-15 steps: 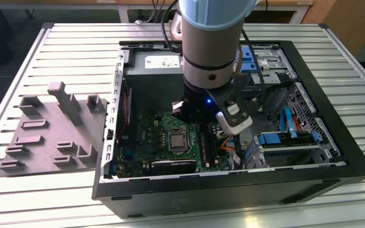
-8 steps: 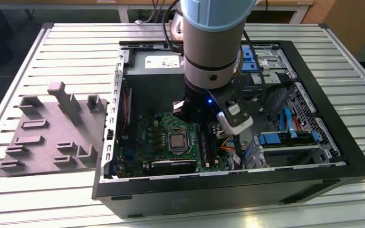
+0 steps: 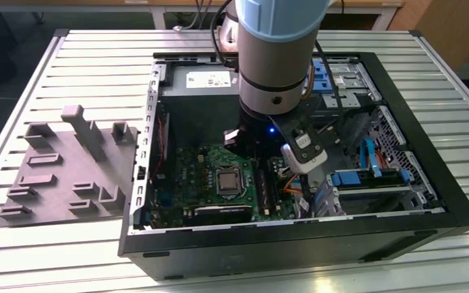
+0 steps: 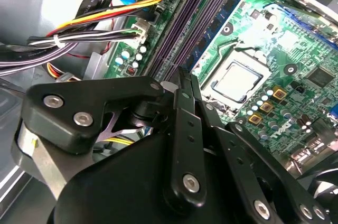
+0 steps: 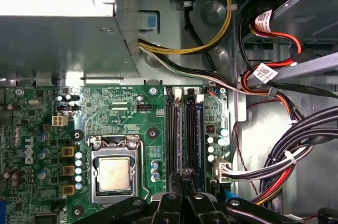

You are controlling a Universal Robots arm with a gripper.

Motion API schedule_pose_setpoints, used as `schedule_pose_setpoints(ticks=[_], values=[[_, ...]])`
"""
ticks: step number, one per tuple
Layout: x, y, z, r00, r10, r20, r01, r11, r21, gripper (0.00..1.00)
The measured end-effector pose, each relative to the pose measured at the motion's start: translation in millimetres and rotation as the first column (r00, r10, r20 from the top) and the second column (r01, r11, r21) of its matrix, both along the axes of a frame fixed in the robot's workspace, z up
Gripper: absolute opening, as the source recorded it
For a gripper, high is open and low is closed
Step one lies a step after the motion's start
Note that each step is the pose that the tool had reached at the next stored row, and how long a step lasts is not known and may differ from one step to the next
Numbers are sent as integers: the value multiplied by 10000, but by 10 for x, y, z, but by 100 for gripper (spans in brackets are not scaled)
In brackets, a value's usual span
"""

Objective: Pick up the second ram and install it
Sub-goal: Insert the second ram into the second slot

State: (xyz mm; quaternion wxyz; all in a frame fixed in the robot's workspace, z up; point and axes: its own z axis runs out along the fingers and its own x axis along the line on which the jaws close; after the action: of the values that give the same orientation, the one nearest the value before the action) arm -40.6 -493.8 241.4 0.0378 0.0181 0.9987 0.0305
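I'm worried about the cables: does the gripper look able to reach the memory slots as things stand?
Probably yes: the gripper sits right above the memory slots in the open case, and the cables lie off to one side.

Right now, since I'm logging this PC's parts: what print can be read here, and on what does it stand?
None of the labels can be read.
The white sticker on the power supply: too small.
The white tags on the red-and-black cables: blurred.
The motherboard: a white maker's logo, not quoted; connector codes too small.
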Motion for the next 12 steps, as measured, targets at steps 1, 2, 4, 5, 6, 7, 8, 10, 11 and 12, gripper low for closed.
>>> schedule_pose_setpoints(ticks=[1, 2, 4, 5, 6, 7, 8, 10, 11, 12], values=[[4, 0, -1, 10000, 0, 0, 0, 10000, 2, 11], [9, 0, -2, 10000, 0, 0, 0, 10000, 4, 11], [18, 0, -3, 10000, 0, 0, 0, 10000, 7, 11], [22, 0, -4, 10000, 0, 0, 0, 10000, 9, 11], [25, 0, -4, 10000, 0, 0, 0, 10000, 11, 11], [26, 1, -5, 10000, -1, 1, 1, 10000, 17, 11], [26, 1, -5, 10000, -2, 1, 2, 10000, 21, 11], [27, 0, -5, 10000, 0, 0, 0, 10000, 21, 11], [29, 0, -5, 10000, 0, 0, 0, 10000, 20, 11], [29, 0, -7, 10000, 0, 0, 0, 10000, 22, 11]])
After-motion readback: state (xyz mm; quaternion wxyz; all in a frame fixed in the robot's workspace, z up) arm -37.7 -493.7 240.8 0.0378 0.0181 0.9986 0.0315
